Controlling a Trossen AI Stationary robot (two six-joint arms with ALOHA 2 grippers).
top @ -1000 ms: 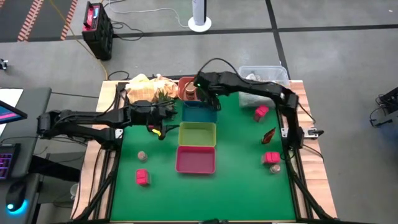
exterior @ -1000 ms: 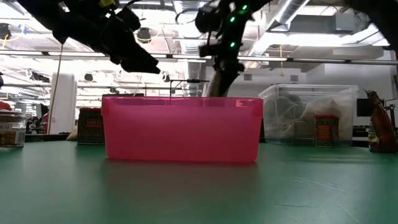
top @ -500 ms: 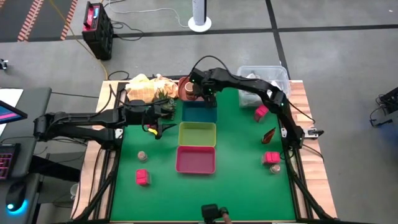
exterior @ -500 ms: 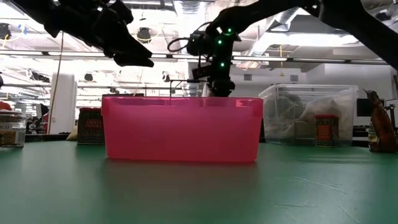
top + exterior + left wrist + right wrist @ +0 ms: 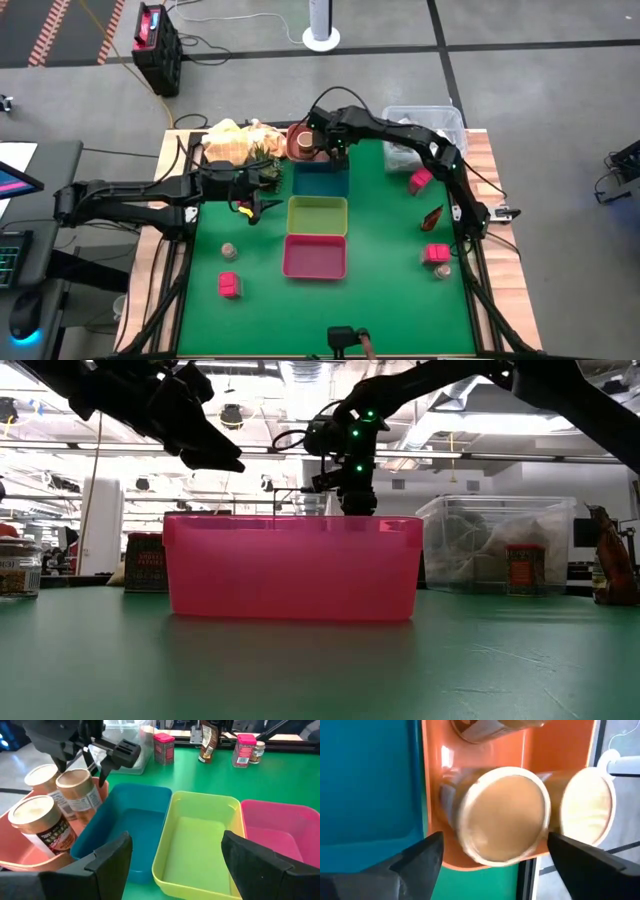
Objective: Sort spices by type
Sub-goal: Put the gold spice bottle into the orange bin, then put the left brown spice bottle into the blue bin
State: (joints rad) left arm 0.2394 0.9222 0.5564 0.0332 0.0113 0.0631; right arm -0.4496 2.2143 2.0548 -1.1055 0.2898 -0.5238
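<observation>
My right gripper (image 5: 323, 143) hangs open over the orange tray (image 5: 296, 152) at the table's far side. Its fingers stand either side of a tan-lidded jar (image 5: 502, 815) just below them, and that jar (image 5: 75, 787) stands tilted in the tray between two more jars (image 5: 37, 822) (image 5: 42, 776). My left gripper (image 5: 256, 197) hovers open, left of the blue tray (image 5: 320, 180) and the green tray (image 5: 317, 215). Pink-red packets (image 5: 229, 285) (image 5: 419, 181) (image 5: 436, 253), tiny jars (image 5: 229, 250) (image 5: 443, 270) and a small red-brown piece (image 5: 432, 216) stand on the green mat.
The pink tray (image 5: 315, 256) lies nearest, in line with the green, blue and orange ones. A clear plastic tub (image 5: 425, 122) sits at the far right corner and yellow-tan bags (image 5: 232, 140) at the far left. A dark object (image 5: 345, 338) shows at the near edge.
My right gripper has come down over the orange tray. The jar below it shows blurred in the right wrist view.
</observation>
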